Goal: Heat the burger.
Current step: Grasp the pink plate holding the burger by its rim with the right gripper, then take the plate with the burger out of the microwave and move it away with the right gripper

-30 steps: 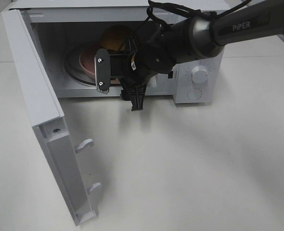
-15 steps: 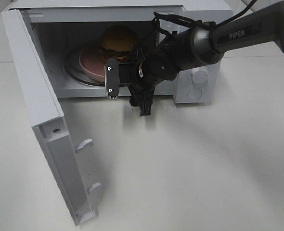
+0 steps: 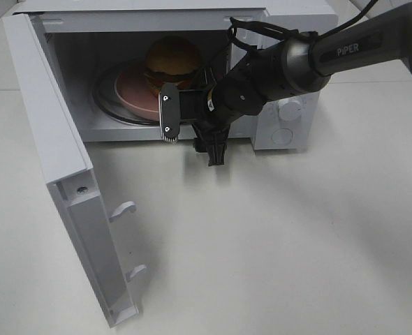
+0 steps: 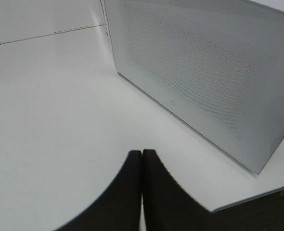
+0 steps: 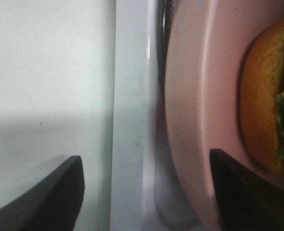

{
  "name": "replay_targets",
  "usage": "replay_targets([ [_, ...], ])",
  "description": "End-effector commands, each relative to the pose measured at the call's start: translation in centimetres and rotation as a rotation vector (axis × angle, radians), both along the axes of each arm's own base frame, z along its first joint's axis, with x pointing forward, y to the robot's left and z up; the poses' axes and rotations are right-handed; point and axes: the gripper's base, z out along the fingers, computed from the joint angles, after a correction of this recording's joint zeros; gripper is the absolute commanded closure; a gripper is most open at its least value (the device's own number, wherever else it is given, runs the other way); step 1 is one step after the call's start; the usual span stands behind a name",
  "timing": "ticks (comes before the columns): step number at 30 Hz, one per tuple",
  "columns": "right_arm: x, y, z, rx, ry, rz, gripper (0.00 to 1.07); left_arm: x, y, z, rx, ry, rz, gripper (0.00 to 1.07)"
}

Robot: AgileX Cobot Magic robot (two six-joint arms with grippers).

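So the burger (image 3: pixel 172 57) is sitting on the pink plate (image 3: pixel 133 91) inside the microwave (image 3: pixel 192 21), on the glass turntable (image 3: pixel 105 105), toward the back of the cavity. The right gripper (image 3: pixel 192 129) is just outside the cavity mouth, jaws spread wide with nothing between them; in the right wrist view you see the plate rim (image 5: pixel 190 96) and the side of the bun (image 5: pixel 257 106) with both fingers (image 5: pixel 55 192) clear of everything. The door (image 3: pixel 59 181) is swung fully open to the left side, its latch hooks (image 3: pixel 124 208) sticking out toward the bench (image 3: pixel 276 251). My read is that the loading part is done and the step in hand is getting the arm clear so the door can be shut. To do that well I'd pull straight back along the line the gripper is pointing, no sideways drift, since the lower finger is close to the front sill and the plate edge is just beside it; a nudge there could slide the plate off centre on the turntable. Once clear, the door wants a push on its outer face near the free edge, swinging it round until the hooks seat. The left gripper (image 4: pixel 142 192) has its fingers pressed together, holding nothing, and it's looking at the perforated outer face of the door (image 4: pixel 204 72), so it's probably the handier one for that push. After that come the dials (image 3: pixel 292 106) on the right panel.
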Motion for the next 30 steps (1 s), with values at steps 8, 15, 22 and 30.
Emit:
replay_targets([
  [8,0.3,0.1,-0.1,-0.001,-0.017,0.014,0.48,-0.3,0.0,0.1,-0.009,-0.031,0.006,1.06],
  [15,0.1,-0.2,-0.3,-0.031,0.01,-0.006,0.99,-0.3,0.0,0.1,-0.009,-0.031,0.006,1.06],
  [22,0.0,-0.6,-0.5,-0.062,0.037,-0.025,1.07,-0.3,0.0,0.1,-0.009,-0.031,0.006,1.06],
  [30,-0.1,-0.5,1.0,-0.051,0.014,-0.022,1.07,-0.3,0.0,0.1,-0.009,-0.031,0.006,1.06],
])
